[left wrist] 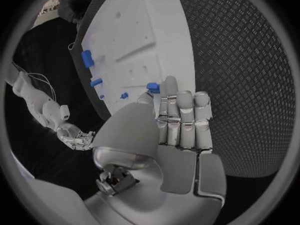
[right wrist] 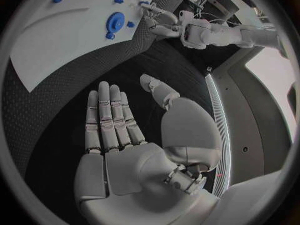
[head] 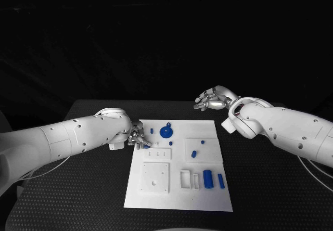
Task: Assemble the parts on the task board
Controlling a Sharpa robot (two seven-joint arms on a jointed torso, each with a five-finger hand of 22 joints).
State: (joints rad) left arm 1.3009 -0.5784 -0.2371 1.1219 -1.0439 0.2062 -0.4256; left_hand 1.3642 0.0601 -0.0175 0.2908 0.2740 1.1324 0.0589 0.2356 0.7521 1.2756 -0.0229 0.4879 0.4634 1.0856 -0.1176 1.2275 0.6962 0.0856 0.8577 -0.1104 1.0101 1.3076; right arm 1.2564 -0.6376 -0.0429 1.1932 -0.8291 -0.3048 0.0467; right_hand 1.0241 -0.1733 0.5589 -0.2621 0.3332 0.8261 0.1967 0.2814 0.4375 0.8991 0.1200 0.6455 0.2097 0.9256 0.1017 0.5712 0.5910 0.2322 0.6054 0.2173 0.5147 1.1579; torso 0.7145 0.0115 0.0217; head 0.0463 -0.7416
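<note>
Most blue parts [head: 207,179] look loose on the task board [head: 208,130]; assembly seems barely begun. The left hand [head: 136,139] pinches a small blue piece [left wrist: 153,87] at the board's edge. The right hand [head: 211,99] hovers over the counter [head: 277,192], fingers [right wrist: 109,120] released.

White board, blue parts, black table

The task board [head: 208,130] is white; the parts [head: 207,179] on it are blue, the round one [head: 166,131] at 11 o'clock deepest. The table [head: 277,192] is black with a fine dotted texture; both hands [head: 211,100] are silver.
</note>
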